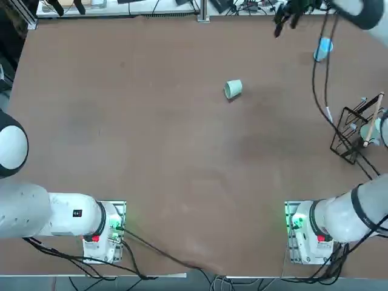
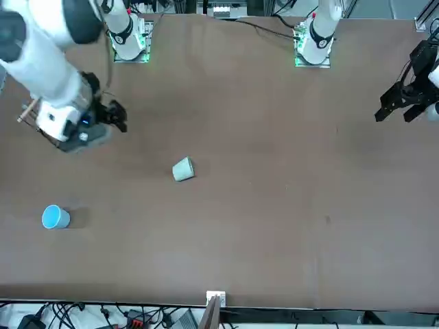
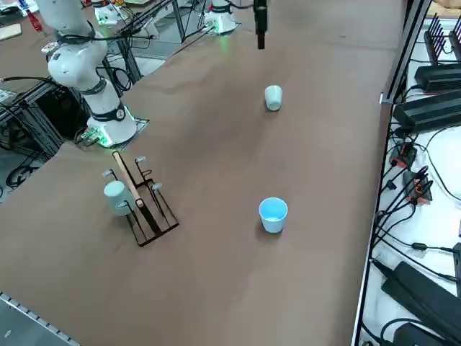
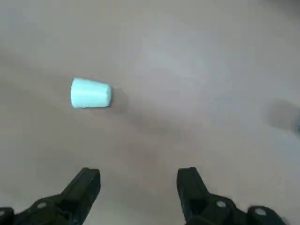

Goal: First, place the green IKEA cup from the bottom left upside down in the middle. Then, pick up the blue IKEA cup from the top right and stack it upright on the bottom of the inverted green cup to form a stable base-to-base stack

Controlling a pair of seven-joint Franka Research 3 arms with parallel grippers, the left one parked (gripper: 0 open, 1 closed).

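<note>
Green cup point(image 1: 233, 89): mid-table, inverted, base up (slightly tilted in the overhead view). Blue cup point(image 3: 273, 215): upright, mouth up, near the table's far right corner, well apart from the green. Right gripper point(image 4: 139, 187): fingers spread wide, holding nothing, in the air between the two cups. Rack point(image 3: 141, 203): right table edge.

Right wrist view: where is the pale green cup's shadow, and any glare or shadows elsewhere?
Right wrist view: the pale sage-green tapered plastic cup casts a soft shadow past its narrower end; the open right gripper hovers over the brown table. Front view: the light sky-blue tapered plastic cup has a faint shadow beside it. Top view: the table looks matte, no glare.
</note>
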